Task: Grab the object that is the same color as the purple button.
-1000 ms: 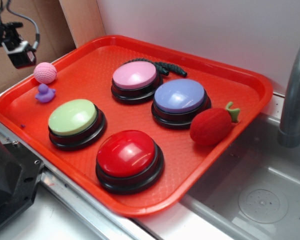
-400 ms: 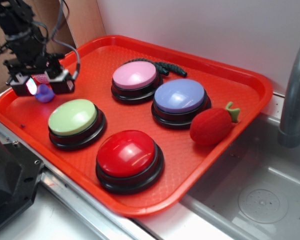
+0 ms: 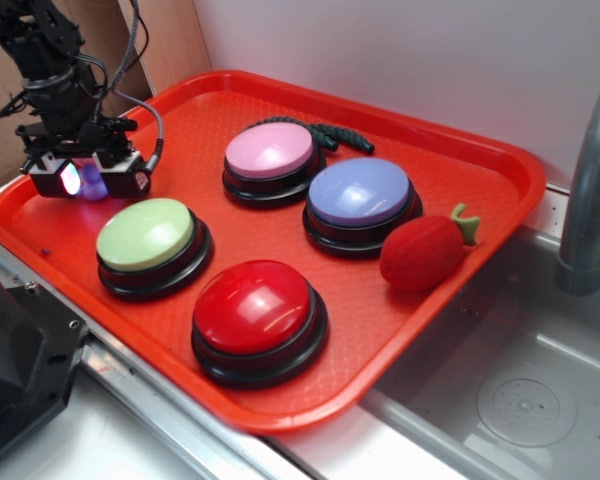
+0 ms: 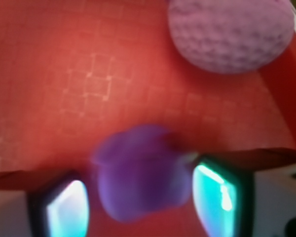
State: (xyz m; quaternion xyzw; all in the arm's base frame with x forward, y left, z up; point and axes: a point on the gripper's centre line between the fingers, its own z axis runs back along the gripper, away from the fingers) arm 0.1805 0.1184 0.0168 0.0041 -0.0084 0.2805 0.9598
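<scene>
The object, a tiny purple duck (image 3: 93, 181), lies on the red tray (image 3: 185, 110) near its far left edge. My gripper (image 3: 86, 182) is down over it, open, with one finger on each side. In the wrist view the blurred purple duck (image 4: 138, 173) sits between the two glowing fingertips of the gripper (image 4: 143, 202), with a thin gap at the left pad and the right pad close against it. The purple button (image 3: 359, 192), lavender-blue on a black base, stands mid-tray, well to the right.
A pink knitted ball (image 4: 232, 34) lies just beyond the duck by the tray wall. Pink (image 3: 270, 150), green (image 3: 145, 233) and red (image 3: 252, 307) buttons, a red strawberry (image 3: 422, 252) and a black rope (image 3: 332, 133) share the tray. A sink (image 3: 520, 400) and faucet (image 3: 590, 190) are at right.
My arm has come in from the upper left and dropped onto the duck. It now straddles it and hides the pink ball in the exterior view.
</scene>
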